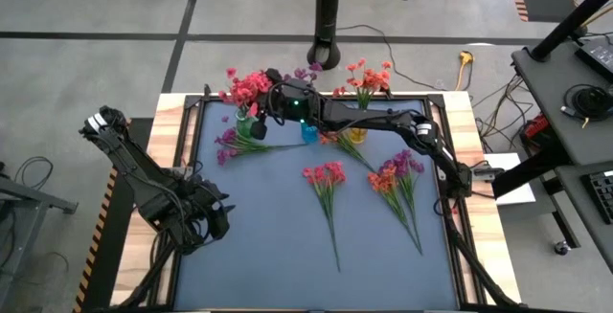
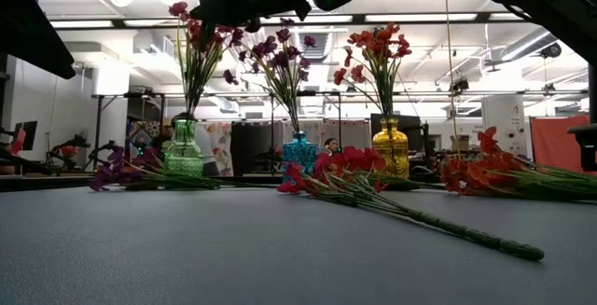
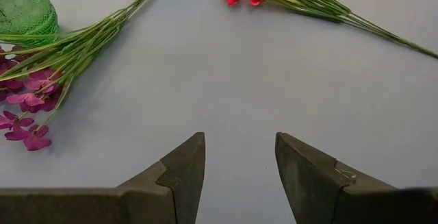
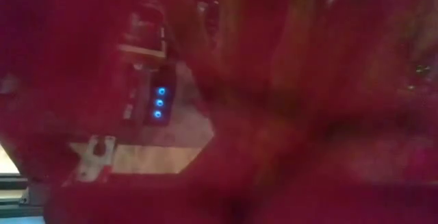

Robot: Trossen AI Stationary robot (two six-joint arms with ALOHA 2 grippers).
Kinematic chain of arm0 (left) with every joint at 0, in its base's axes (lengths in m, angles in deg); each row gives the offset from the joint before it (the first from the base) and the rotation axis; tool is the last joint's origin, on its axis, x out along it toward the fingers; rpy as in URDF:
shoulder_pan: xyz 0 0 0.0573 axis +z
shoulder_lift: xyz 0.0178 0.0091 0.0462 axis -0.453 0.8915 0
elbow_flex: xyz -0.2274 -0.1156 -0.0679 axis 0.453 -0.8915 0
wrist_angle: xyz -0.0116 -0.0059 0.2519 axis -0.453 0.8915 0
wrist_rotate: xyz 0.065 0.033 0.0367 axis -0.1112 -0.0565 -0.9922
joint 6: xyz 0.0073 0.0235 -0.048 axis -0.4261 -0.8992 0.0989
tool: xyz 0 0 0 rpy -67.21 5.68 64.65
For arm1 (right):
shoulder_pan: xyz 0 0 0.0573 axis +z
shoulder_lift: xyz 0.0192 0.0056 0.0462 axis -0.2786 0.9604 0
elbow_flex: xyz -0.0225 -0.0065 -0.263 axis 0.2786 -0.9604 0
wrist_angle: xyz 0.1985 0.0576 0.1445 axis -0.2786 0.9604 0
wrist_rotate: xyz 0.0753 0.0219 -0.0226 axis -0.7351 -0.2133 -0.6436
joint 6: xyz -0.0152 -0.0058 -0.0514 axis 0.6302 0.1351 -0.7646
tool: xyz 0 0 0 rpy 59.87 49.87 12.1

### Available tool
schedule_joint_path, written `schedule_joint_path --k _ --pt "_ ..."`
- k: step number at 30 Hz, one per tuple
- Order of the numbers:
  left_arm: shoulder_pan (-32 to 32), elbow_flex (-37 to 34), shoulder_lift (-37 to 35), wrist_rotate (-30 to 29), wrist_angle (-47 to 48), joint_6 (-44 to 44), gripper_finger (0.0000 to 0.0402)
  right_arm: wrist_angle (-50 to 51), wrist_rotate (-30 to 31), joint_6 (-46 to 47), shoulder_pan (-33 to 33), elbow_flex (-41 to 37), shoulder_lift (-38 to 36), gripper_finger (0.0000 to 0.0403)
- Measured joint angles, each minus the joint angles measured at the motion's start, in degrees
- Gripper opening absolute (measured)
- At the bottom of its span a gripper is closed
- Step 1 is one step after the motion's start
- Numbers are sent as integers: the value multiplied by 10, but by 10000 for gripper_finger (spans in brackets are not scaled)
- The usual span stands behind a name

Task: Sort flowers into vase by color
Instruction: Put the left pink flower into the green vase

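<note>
Pink-red sprig going into the green vase

Near side, left tool (image 3: 239,176) waits open over the worktop (image 1: 287,246); loose flowers (image 1: 326,176) lie mid-worktop; far back, right tool (image 1: 271,98) sits closed at the pink-red sprig (image 1: 247,87) above the green vase (image 1: 245,125), matching colour.

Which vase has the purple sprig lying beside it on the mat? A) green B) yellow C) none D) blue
A: the purple sprig lies flat by the green vase; the left wrist view shows its stems running past that vase, toward the blue vase and yellow vase.
</note>
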Motion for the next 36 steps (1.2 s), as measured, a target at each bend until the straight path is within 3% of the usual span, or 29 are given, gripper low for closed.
schedule_joint_path --k 20,36 --pt "0 0 0 -3 1 -3 162 54 36 22 0 0 2 109" --pt "0 0 0 -3 1 -3 162 135 41 25 0 0 2 251"
